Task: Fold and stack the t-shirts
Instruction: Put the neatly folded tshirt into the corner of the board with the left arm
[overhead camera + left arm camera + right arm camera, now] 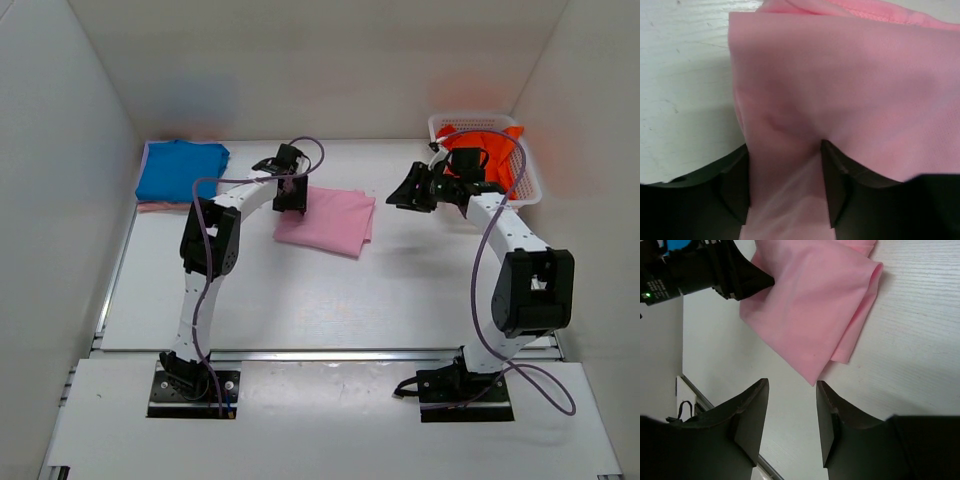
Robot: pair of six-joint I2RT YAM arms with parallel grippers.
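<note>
The light pink t-shirt (330,222) lies folded in the middle of the table; it also shows in the left wrist view (840,75) and the right wrist view (810,305). My left gripper (292,200) (785,150) is closing on its left edge, with fabric bunched between the fingers. My right gripper (405,195) (791,385) is open and empty, well above the table to the right of the pink shirt's corner. The blue t-shirt (182,170) lies folded at the back left. The orange t-shirt (490,150) sits crumpled in the basket.
The white lattice basket (530,190) stands at the back right, close behind the right arm. A pale pink edge (160,207) shows under the blue shirt. White walls enclose the table on three sides. The left gripper's body (715,275) shows in the right wrist view.
</note>
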